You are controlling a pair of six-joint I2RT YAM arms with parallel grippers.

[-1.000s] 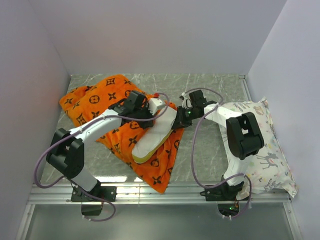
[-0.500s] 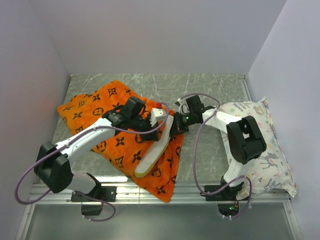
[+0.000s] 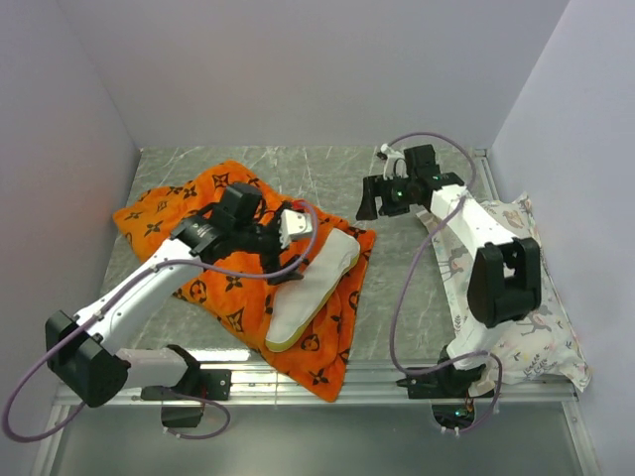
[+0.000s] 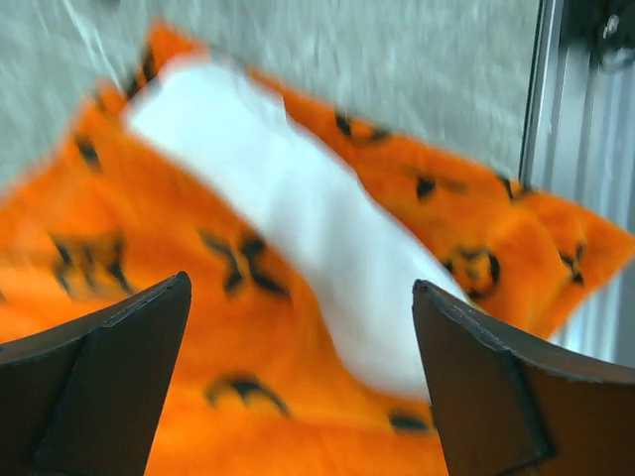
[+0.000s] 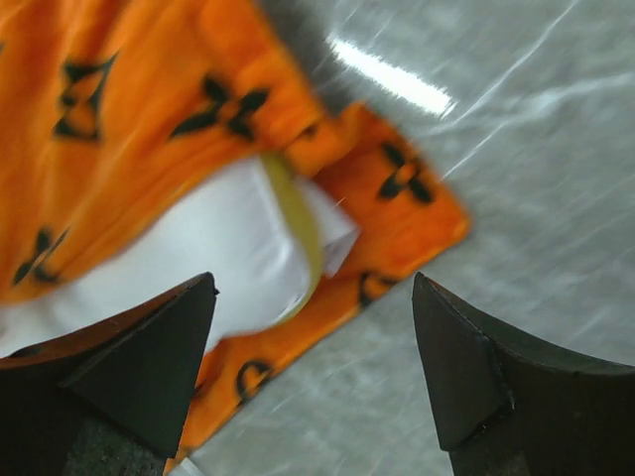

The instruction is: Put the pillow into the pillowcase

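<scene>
Grey marbled table fills the floor of a booth with plain pale walls. The left gripper hangs over the orange cloth with its fingers spread wide and nothing between them. In the left wrist view, the left gripper frames the white pillow below it, apart from it, though this view is blurred.

The right gripper is raised over bare table beyond the far right corner of the cloth. It is also wide open and holds nothing; in its own camera, the right gripper looks down on one end of the pillow.

The pillow lies slantwise on the right part of the pillowcase, its yellow-edged end toward the near rail. At the other end, orange fabric seems to lie over one part of the pillow, but I cannot tell how deep it goes in. The rest of it lies uncovered on top.

A second, printed pillow lies at the right wall, well apart.
</scene>
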